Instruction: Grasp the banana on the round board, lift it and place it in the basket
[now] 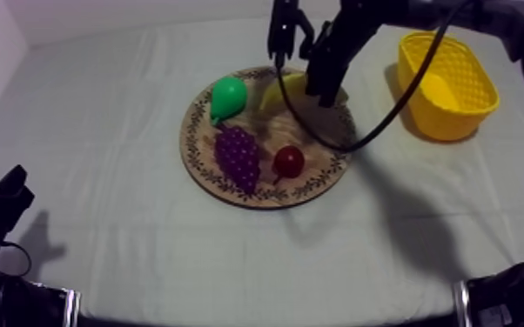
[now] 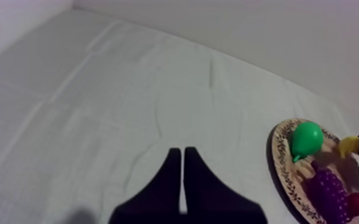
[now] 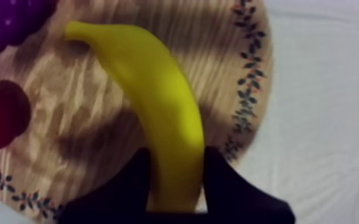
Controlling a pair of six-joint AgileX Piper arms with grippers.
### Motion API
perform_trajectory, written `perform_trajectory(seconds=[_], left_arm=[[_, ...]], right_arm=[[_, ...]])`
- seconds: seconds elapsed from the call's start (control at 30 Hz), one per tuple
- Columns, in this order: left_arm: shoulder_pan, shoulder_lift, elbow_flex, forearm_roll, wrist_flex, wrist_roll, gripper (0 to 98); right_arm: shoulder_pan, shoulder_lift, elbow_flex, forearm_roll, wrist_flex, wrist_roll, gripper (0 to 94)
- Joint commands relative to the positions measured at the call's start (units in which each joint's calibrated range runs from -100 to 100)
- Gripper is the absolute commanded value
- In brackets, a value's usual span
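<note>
The yellow banana (image 1: 285, 90) lies at the far edge of the round wooden board (image 1: 209, 174). My right arm comes in from the upper right, and my right gripper (image 1: 319, 89) is down at the banana's right end. In the right wrist view the two black fingers are on either side of the banana (image 3: 152, 95), and my right gripper (image 3: 177, 155) is still part open around it over the board's patterned rim (image 3: 247, 89). The yellow basket (image 1: 457, 96) stands at the far right. My left gripper (image 1: 9, 187) rests low at the left, and my left gripper (image 2: 183, 152) has its fingers together as a wedge.
A green pear (image 1: 227, 97), purple grapes (image 1: 238, 156) and a small red fruit (image 1: 289, 161) share the board beside the banana. The pear (image 2: 306, 139) and grapes (image 2: 328, 187) sit far right of my left gripper. Bare cloth lies between board and basket.
</note>
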Motion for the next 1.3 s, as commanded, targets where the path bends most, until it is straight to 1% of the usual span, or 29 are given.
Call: perform_trajectory(seconds=[0.0, 0.27, 0.5, 0.73, 0.97, 1.13, 1.27], left_arm=[[-0.01, -0.03, 0.02, 0.0, 0.03, -0.02, 0.1], [-0.01, -0.03, 0.02, 0.0, 0.03, -0.01, 0.1], [-0.01, -0.03, 0.02, 0.0, 0.03, 0.0, 0.1], [-0.01, -0.03, 0.02, 0.0, 0.03, 0.01, 0.1], [-0.01, -0.03, 0.02, 0.0, 0.03, 0.01, 0.1], [-0.01, -0.03, 0.02, 0.0, 0.03, 0.01, 0.1], [-0.01, -0.03, 0.02, 0.0, 0.03, 0.01, 0.1]], right_arm=[[0.35, -2.48, -0.7, -0.3, 2.89, 0.03, 24.9], [3.75, -11.24, -4.06, -1.32, 12.02, -0.4, 26.2], [9.15, -15.92, -6.16, -1.33, 16.88, -0.79, 27.3], [16.01, -18.05, -5.75, -1.06, 18.2, -0.54, 28.6], [22.38, -18.12, -3.65, -0.97, 18.08, 0.34, 29.0], [25.53, -17.56, -1.7, -0.79, 17.51, 0.88, 29.2], [27.09, -17.42, 0.58, -0.65, 16.69, 1.29, 29.3]])
